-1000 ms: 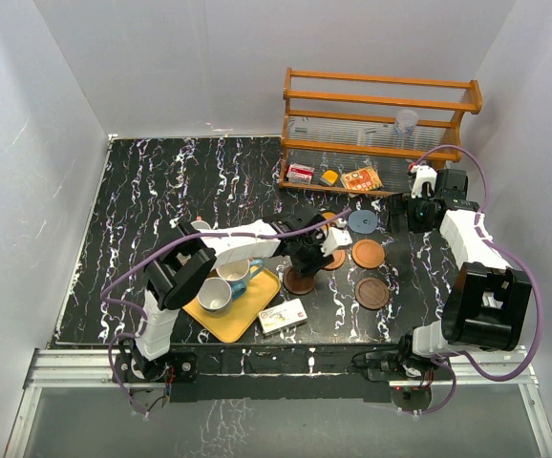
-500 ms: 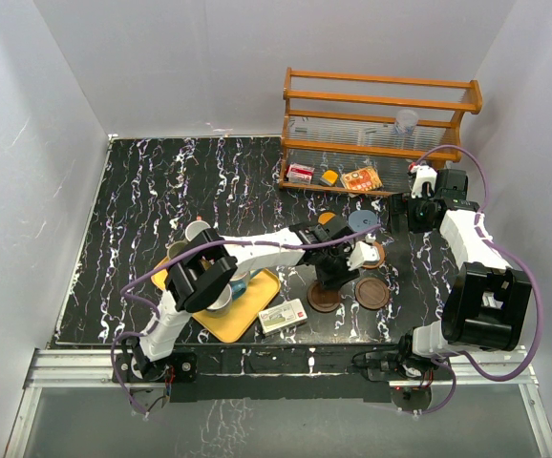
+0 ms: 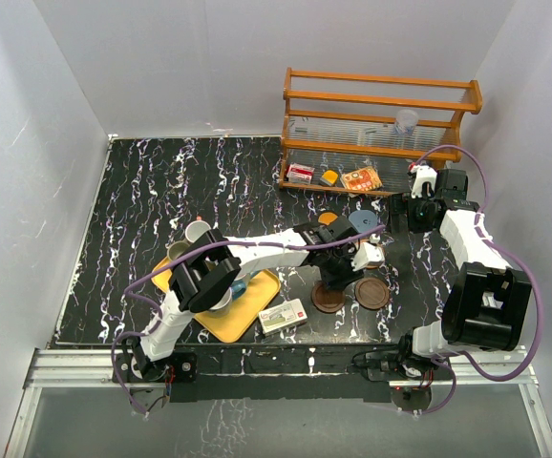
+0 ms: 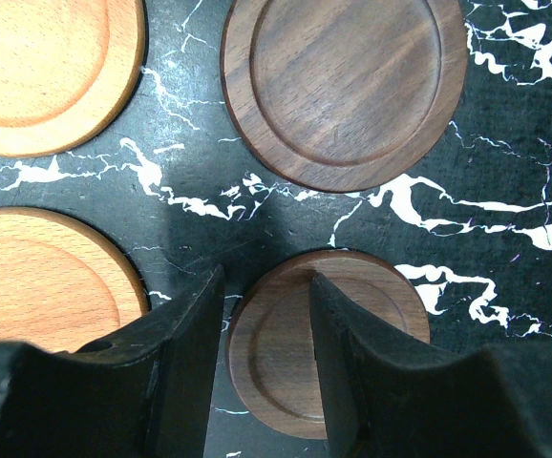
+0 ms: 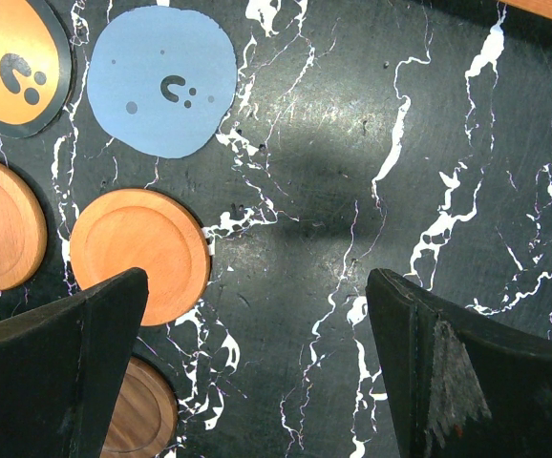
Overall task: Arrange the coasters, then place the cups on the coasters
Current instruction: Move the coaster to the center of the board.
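Our left claw [image 4: 266,279] straddled the rim of a dark brown coaster [image 4: 371,324] lying flat on the black marble table [image 4: 505,239], just beside a second dark coaster [image 4: 343,86] and an orange-brown one [image 4: 37,277]; we could not tell whether it gripped. The right claw [image 5: 257,286] hung released, empty, near the grey-blue coaster [image 5: 161,81].

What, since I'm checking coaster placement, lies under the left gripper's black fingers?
A small dark brown round wooden coaster on the black marbled table; the left gripper hides a strip across it.
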You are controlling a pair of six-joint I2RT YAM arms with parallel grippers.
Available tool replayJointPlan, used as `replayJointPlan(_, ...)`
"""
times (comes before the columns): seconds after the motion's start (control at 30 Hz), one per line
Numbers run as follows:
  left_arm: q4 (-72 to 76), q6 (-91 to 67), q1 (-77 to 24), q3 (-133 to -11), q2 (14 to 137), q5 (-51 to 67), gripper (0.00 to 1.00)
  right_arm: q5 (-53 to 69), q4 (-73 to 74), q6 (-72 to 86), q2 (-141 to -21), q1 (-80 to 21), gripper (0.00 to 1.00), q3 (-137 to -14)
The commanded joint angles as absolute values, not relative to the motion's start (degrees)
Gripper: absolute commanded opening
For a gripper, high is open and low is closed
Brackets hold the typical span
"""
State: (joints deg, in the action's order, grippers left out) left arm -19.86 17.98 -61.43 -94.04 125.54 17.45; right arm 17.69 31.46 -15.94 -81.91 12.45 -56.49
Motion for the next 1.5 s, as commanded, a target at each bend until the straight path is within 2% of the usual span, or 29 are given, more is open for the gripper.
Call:
replayJointPlan(0.0,-22.4,19.9,-61.9,-91.8,131.1,10.6,0.38,17.7,29.4,-15.6,-81.2,12.8,0.98,-58.4)
replayJointPlan(1.47,-21.8,28.8,-57.9,-94.3,129.4,7.3,0.34,17.4,29.5,-15.7,-81.7,12.7,0.98,-58.3)
